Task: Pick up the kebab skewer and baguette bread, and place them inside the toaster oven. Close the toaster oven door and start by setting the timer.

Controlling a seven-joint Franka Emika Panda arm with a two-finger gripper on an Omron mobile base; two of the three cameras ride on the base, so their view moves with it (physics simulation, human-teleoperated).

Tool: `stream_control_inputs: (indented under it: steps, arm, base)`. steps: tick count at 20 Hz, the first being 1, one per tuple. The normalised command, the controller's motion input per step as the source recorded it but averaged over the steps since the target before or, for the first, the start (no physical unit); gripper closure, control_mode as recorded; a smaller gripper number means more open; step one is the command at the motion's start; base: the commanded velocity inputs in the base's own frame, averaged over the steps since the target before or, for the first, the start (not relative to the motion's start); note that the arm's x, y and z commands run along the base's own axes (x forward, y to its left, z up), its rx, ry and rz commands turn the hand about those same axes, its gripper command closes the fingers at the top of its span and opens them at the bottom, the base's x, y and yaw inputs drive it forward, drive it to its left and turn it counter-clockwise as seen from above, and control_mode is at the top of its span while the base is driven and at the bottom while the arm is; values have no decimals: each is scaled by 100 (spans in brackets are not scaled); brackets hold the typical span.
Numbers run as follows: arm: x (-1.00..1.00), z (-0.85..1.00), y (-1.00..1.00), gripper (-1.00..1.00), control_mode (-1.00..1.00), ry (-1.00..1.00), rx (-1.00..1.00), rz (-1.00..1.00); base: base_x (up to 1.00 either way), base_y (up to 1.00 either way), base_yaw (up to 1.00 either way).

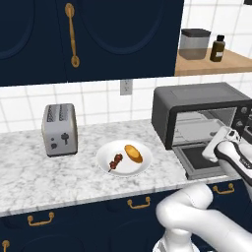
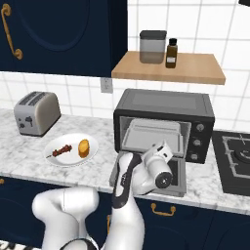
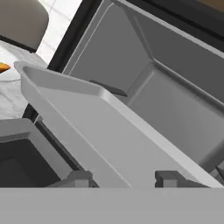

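Hand [image 3: 122,178] at the mouth of the toaster oven [image 2: 164,123], its two dark tips set apart with nothing between them, just over the near edge of one grey tray [image 3: 109,131] inside the cavity. Toaster oven door [image 2: 178,178] dropped flat onto the worktop [image 1: 29,172], arm above it.

Worktop is white-grey marble against a white tiled wall, navy cabinets with brass handles above and below. Left of the oven, well apart from it: one white plate [image 1: 106,165] carrying one kebab skewer [image 1: 116,162] and one baguette bread [image 1: 133,153], side by side, not touching. Further left, one silver toaster [image 1: 59,129]. One black hob [image 2: 234,161] right of the oven. One wooden shelf [image 2: 195,73] above it holds one grey canister [image 2: 152,47] and one brown bottle [image 2: 171,53]
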Motion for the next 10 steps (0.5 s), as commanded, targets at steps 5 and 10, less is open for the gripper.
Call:
stream_control_inputs:
  steps: [5,10]
  arm:
    - [-48,2,0,100,-100,6,0,4]
    - [-84,50,0,100,-100,2,0,2]
  base:
    - [0,0,0]
    - [0,0,0]
